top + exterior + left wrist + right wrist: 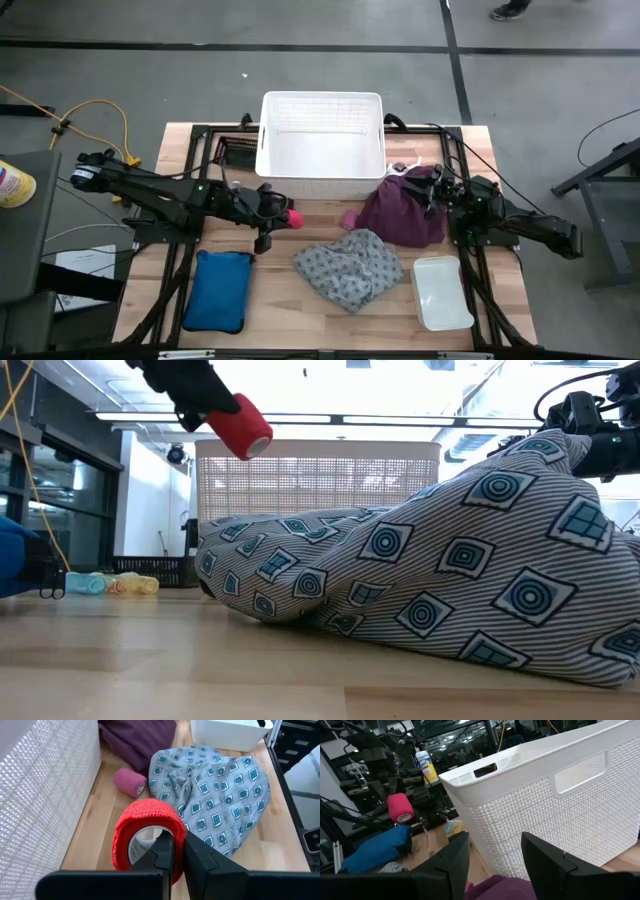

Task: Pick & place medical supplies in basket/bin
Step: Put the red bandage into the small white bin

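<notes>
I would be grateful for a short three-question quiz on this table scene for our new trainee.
1. True or false: the left gripper is shut on a red tape roll.
2. The smaller pink tape roll lies on the wooden table: A) inside the white lattice basket, B) between the purple cloth and the grey patterned cloth, C) on the blue pouch.
3. Fill in: the right gripper hovers open above the ____ cloth.

Key: 1 true; 2 B; 3 purple.
</notes>
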You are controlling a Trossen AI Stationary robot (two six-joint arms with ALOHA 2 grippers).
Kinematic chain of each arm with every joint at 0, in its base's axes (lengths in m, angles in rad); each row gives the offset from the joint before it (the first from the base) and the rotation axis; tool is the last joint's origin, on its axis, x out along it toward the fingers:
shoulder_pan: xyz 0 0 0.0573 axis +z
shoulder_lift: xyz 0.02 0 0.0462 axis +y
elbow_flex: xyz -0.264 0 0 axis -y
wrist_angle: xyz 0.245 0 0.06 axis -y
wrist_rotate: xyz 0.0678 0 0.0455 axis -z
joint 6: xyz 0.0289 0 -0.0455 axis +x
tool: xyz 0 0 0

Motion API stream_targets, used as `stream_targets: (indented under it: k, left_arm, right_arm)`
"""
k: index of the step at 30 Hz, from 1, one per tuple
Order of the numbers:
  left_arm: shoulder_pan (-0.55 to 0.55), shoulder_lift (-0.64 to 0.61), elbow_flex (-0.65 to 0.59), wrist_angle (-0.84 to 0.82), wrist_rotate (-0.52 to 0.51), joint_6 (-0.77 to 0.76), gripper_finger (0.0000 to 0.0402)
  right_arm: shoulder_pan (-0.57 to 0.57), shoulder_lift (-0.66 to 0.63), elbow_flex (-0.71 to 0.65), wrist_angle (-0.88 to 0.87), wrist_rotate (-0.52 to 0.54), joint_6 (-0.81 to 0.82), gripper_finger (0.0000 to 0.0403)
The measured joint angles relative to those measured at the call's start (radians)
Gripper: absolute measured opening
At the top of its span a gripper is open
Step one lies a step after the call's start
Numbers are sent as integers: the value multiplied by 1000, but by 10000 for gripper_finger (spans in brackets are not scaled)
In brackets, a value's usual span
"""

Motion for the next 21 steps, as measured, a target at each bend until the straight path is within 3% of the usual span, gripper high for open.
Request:
stream_targets:
  k: [21]
  left_arm:
    - [0,180,0,371,7,138,16]
  right_arm:
    - [0,1,0,0,0,0,167]
